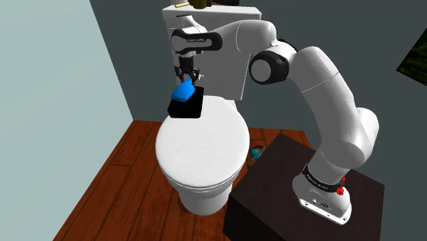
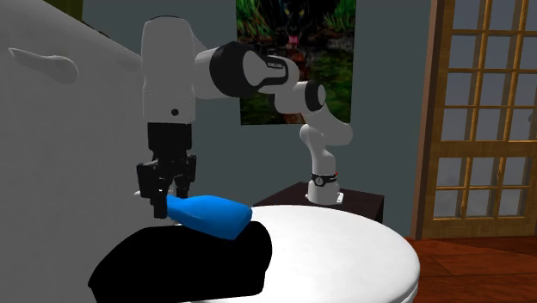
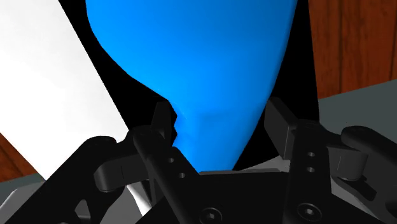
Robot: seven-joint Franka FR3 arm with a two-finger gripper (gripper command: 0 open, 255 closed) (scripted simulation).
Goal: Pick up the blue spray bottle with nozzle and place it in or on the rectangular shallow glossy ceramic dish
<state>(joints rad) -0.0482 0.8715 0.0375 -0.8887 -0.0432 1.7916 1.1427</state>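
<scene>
On the closed toilet lid [image 1: 202,147], close to the tank [image 1: 226,41], we see the blue spray bottle [image 1: 183,91] lying on the black dish [image 1: 181,111]. Its narrow end sits between the gripper [image 1: 186,78] fingers [image 3: 162,130], which stand apart, one clear of the neck. We judge the placing all but done. Next we need a straight lift away, since the tank crowds any backward retreat.
</scene>
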